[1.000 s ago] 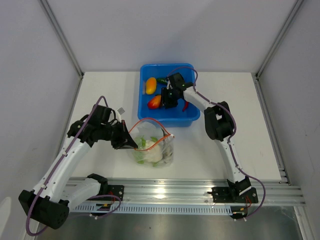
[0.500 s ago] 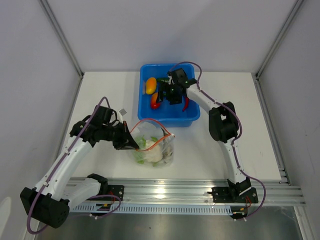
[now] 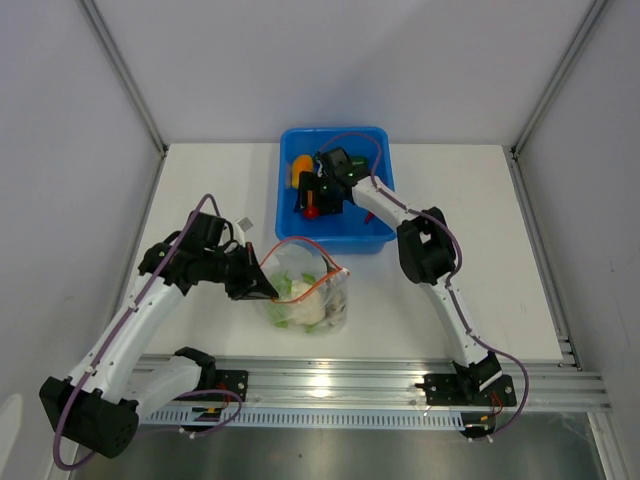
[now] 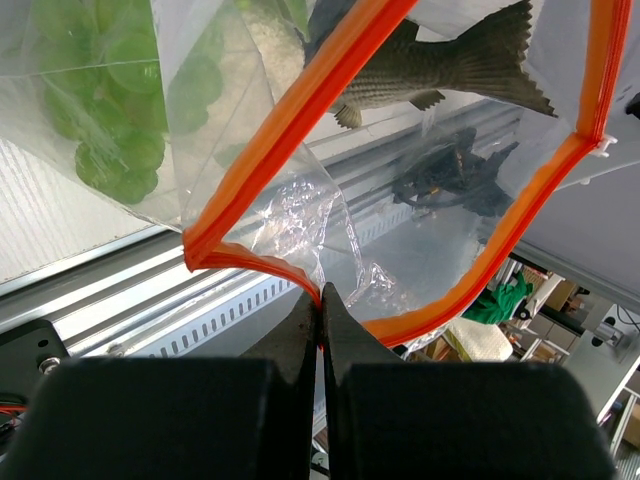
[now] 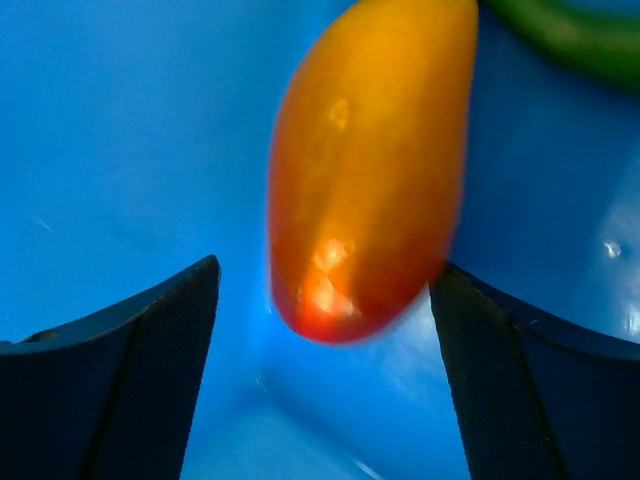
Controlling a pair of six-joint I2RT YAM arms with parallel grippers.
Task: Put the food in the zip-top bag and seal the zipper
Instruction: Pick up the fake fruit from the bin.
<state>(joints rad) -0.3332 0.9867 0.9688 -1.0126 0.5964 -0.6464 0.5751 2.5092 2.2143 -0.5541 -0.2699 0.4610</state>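
The clear zip-top bag (image 3: 305, 296) lies in front of the blue tub (image 3: 380, 235), its mouth held open. My left gripper (image 3: 263, 289) is shut on the orange zipper strip (image 4: 322, 292) at the bag's left edge. Inside the bag I see the grey fish (image 4: 450, 70), white cauliflower (image 4: 270, 50) and green food (image 4: 110, 110). My right gripper (image 3: 309, 194) is open, low in the tub's left half. The red-orange fruit (image 5: 370, 170) sits between its fingers (image 5: 150, 340), close to the right one; it also shows in the top view (image 3: 312, 210). An orange-yellow pepper (image 3: 299, 164) lies behind it.
A green chili (image 5: 570, 30) lies in the tub just beyond the fruit. The tub's left wall is close to my right gripper. A metal rail (image 3: 330, 385) runs along the table's near edge. Frame posts stand at the back corners.
My right gripper has moved slightly left in the tub and now straddles the red-orange fruit. My left gripper and the bag have not moved.
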